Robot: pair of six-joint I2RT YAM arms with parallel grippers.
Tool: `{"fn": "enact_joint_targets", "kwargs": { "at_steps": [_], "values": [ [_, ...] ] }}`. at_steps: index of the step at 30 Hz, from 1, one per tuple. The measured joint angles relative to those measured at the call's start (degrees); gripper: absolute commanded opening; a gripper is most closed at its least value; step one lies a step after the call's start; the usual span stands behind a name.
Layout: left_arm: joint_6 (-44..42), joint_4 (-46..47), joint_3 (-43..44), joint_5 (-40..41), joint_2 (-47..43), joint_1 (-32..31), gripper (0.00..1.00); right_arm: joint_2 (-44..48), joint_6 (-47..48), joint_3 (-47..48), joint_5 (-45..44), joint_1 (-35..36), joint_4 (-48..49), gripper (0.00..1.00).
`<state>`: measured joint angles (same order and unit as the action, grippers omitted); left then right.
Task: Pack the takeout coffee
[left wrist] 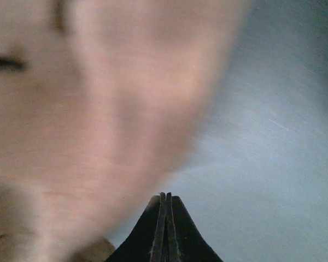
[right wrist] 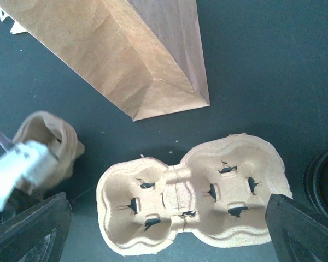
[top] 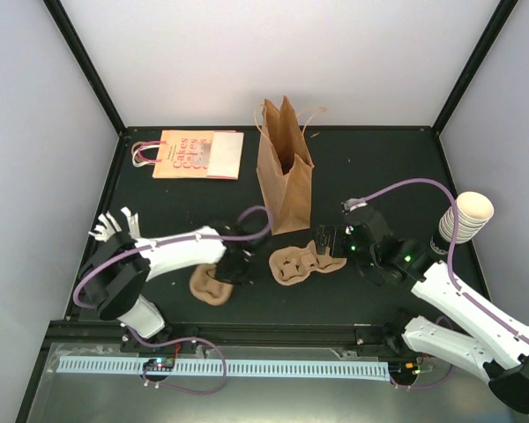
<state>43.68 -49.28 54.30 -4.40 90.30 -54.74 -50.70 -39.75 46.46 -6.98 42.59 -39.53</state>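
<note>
At the far left, a flat orange paper bag with pink handles (top: 194, 154) lies on the black table (top: 379, 167). Nearer to us, the left claw (top: 234, 267) is down at a small brown pulp cup tray (top: 210, 286). Its two fingers (left wrist: 180, 237) are pressed tight together, and nothing shows between the tips. The left wrist view is mostly a tan blur, so I cannot tell if the claw touches that tray.

In the middle, a tall brown paper bag (top: 284, 172) stands up with its top open. I cannot see down to its bottom.

Just near and right of that bag lies a wide brown pulp cup tray (right wrist: 191, 194). All its cup holes are empty. The right claw (top: 333, 240) hangs over its right end, spread wide and holding nothing.

A round black rim peeks in at the right edge of the right wrist view. I think it is the lid of the takeout coffee (right wrist: 323, 180), sitting just right of the wide tray. The right arm hides it from above, so I am not sure.

At the far right, a stack of cream paper cups (top: 467, 211) has no lid on top.

I think the packing has hardly begun. No cup is in a claw or a tray. The coffee has yet to be picked up and put into the tall bag
</note>
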Motion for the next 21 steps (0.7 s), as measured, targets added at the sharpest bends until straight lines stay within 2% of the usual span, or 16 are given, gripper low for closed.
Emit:
{"fn": "enact_joint_targets", "kwargs": {
  "at_steps": [4, 7, 21],
  "values": [
    [-3.4, -1.4, -3.0, 4.6, -1.4, 13.8, 0.02, 0.3, 0.0, 0.0, 0.0, 0.0, -0.1, 1.0],
    [-5.8, -1.3, -2.4, 7.2, -1.2, 20.2, 0.02, 0.3, 0.0, 0.0, 0.0, 0.0, -0.2, 1.0],
    [-12.2, 4.0, 9.8, 8.6, 11.0, 37.2, 0.02, 1.9, 0.0, 0.1, 0.0, 0.0, -1.2, 1.0]
  ]
}}
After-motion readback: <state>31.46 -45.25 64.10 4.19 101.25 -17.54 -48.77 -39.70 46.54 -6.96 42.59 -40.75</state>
